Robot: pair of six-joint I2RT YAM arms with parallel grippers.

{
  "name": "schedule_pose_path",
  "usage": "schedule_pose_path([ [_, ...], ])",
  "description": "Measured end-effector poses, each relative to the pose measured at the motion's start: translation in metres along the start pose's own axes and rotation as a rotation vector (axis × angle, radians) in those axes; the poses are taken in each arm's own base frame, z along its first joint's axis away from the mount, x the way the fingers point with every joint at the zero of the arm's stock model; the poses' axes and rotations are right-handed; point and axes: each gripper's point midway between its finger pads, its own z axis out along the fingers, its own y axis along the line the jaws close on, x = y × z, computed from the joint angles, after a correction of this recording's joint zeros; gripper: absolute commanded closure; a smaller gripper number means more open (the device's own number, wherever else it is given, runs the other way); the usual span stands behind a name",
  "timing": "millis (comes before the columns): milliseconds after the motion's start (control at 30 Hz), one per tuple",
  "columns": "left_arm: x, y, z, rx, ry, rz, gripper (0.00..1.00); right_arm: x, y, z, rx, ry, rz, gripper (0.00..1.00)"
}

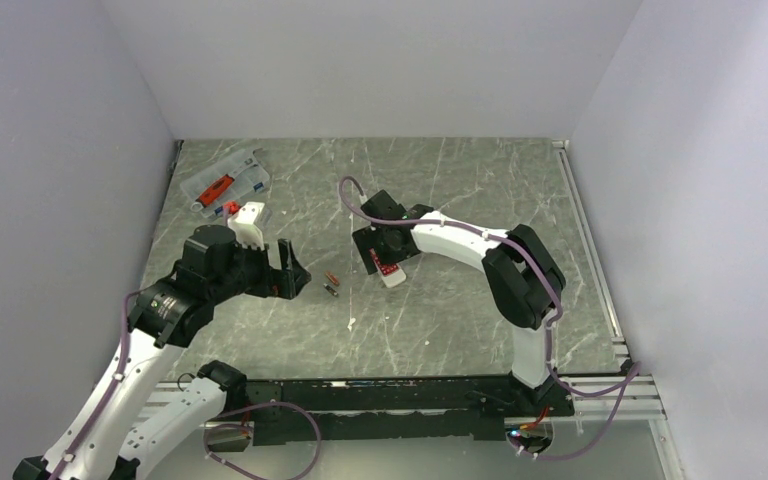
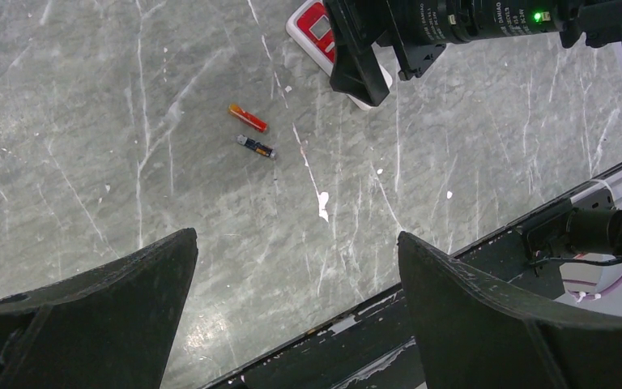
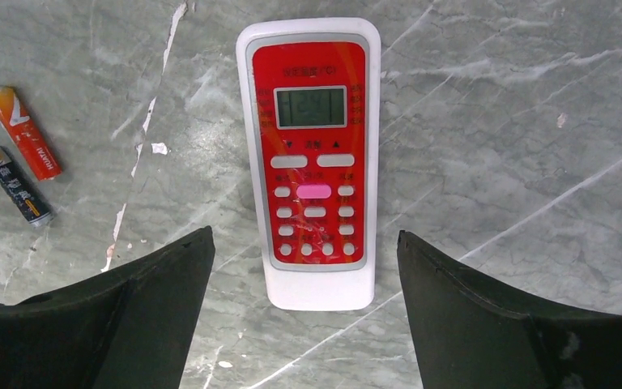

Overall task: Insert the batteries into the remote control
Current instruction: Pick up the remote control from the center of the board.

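Top view: a black mounting rail [image 1: 390,395] runs along the near edge of a grey marbled surface [image 1: 460,320]. The left hand [image 1: 292,268] is over the left part of the surface, fingers spread. Two batteries [image 1: 332,284] lie side by side just to its right, apart from it. The right hand [image 1: 385,240] is over the far end of the remote control [image 1: 393,273], just right of the batteries. A clear plastic case [image 1: 225,183] sits in the far left corner.

Left wrist view: the left hand [image 2: 296,239] is wide open and holds nothing. Beyond the gap lie an orange battery [image 2: 248,118] and, just nearer, a dark battery [image 2: 256,147], close together and roughly parallel. Farther off, the remote control [image 2: 314,24] shows part of its red face below the right hand [image 2: 364,57].

Right wrist view: the right hand [image 3: 304,237] is wide open and holds nothing. The remote control [image 3: 314,162] lies flat, face up, its near end in the gap between the fingers, neither finger touching it. The orange battery [image 3: 23,132] and dark battery [image 3: 14,185] lie well to its left.
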Motion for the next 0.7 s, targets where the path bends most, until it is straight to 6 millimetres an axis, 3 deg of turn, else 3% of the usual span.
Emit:
schedule_pose_path([
  [167,0.0,0.001,0.0,-0.004,0.0,-0.003,0.01,0.002,0.0,0.002,-0.004,0.009,-0.007,0.17],
  [700,0.001,0.002,0.003,-0.005,0.013,-0.008,0.01,0.027,-0.007,0.011,0.016,0.068,-0.011,0.33],
])
